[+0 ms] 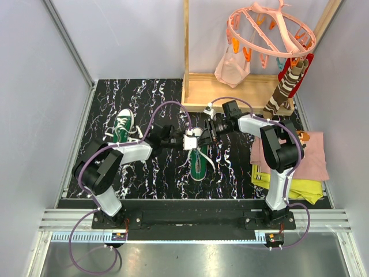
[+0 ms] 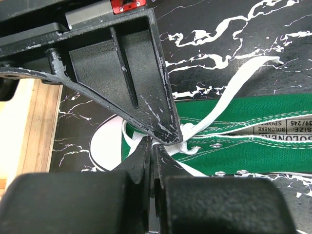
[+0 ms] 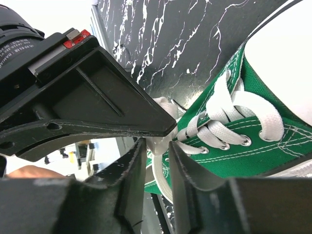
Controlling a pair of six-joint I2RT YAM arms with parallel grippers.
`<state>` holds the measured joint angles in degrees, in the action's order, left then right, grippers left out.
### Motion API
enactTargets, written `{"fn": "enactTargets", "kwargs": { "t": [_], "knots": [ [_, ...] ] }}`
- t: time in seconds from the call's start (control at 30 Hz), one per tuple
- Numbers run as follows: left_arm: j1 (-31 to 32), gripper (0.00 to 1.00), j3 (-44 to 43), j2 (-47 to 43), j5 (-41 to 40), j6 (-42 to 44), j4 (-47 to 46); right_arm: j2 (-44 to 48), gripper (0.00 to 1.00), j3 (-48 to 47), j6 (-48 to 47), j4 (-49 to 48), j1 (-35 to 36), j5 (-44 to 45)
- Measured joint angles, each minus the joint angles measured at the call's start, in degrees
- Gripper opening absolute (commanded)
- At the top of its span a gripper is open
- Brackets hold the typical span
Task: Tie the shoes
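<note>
One green sneaker point(image 1: 199, 163) lies mid-table with its white toe cap pointing away from me. The second sneaker point(image 1: 123, 126) lies at the back left, its laces loose. Both grippers meet over the middle shoe's laces. My left gripper point(image 1: 184, 139) has its jaws pressed together on a white lace point(image 2: 181, 144) by the upper eyelets of the shoe point(image 2: 253, 156). My right gripper point(image 1: 203, 136) has a bunch of white lace point(image 3: 160, 144) between its fingers, next to the laced front of the shoe point(image 3: 273, 156). A loose lace end point(image 2: 239, 87) runs off across the table.
A wooden rack point(image 1: 230, 92) stands at the back with a pink peg hanger point(image 1: 271, 29) and striped socks point(image 1: 285, 86) above it. Pink cloth point(image 1: 314, 156) and yellow cloth point(image 1: 300, 187) lie at the right. The table point(image 1: 155, 98) is black marble.
</note>
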<state>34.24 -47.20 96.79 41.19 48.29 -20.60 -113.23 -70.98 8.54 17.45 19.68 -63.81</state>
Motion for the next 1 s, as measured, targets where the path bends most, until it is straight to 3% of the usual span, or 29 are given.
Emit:
{"fn": "enactTargets", "kwargs": {
  "t": [0.1, 0.5, 1.0],
  "knots": [
    [0.1, 0.0, 0.4, 0.0, 0.0, 0.0, -0.5, -0.2, 0.41, -0.1, 1.4, -0.3, -0.4, -0.3],
    [0.3, 0.0, 1.5, -0.3, -0.1, 0.8, -1.2, -0.2, 0.16, -0.1, 4.6, -1.9, -3.9, 0.3],
    [0.3, 0.0, 1.5, -0.3, 0.0, 0.8, -1.7, -0.4, 0.19, -0.1, 4.2, -2.4, -1.0, 1.1]
  ]
}}
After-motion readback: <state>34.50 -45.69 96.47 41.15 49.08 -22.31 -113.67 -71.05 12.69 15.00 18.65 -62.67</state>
